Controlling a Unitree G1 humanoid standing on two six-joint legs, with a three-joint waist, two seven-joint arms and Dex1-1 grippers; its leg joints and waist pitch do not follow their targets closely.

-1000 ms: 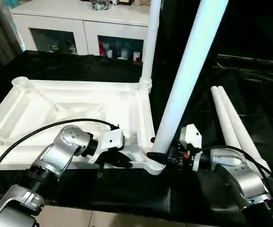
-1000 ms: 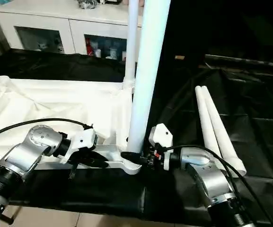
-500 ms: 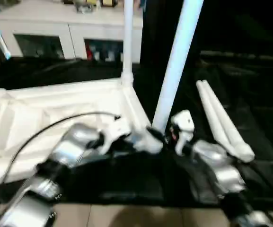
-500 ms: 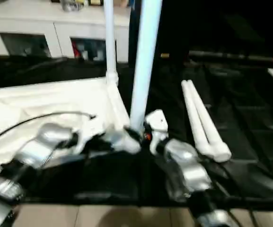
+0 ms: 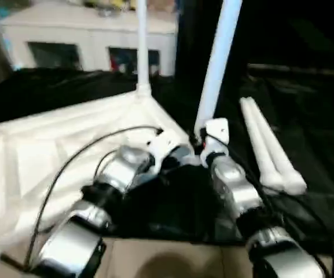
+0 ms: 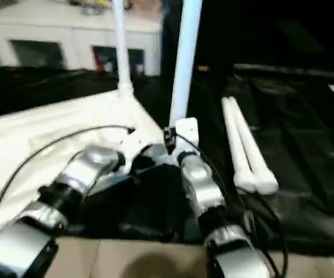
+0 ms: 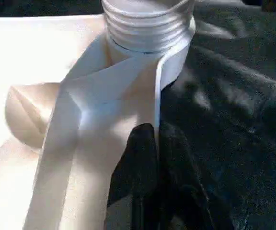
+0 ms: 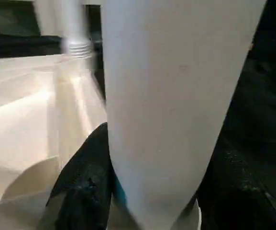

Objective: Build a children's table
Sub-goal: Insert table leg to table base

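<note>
The children's table top (image 5: 51, 145) lies upside down, white, on black cloth. One white leg (image 5: 140, 46) stands upright in its far corner socket. A second leg (image 5: 216, 63) rises from the near right corner socket (image 7: 147, 28), and my right gripper (image 5: 200, 139) is shut around its lower end; in the right wrist view the leg (image 8: 176, 96) sits against a black finger (image 8: 85, 182). My left gripper (image 7: 156, 139) is shut on the thin rim of the table top just beside that socket. Two loose legs (image 5: 265, 145) lie side by side on the cloth to the right.
A white glass-door cabinet (image 5: 85, 35) stands behind the work. Black cloth (image 5: 305, 116) covers the surface to the right of the top. Pale floor (image 5: 167, 255) shows along the near edge, below my forearms.
The table top has turned on the cloth. Both grippers keep the same holds on the rim and the leg.
</note>
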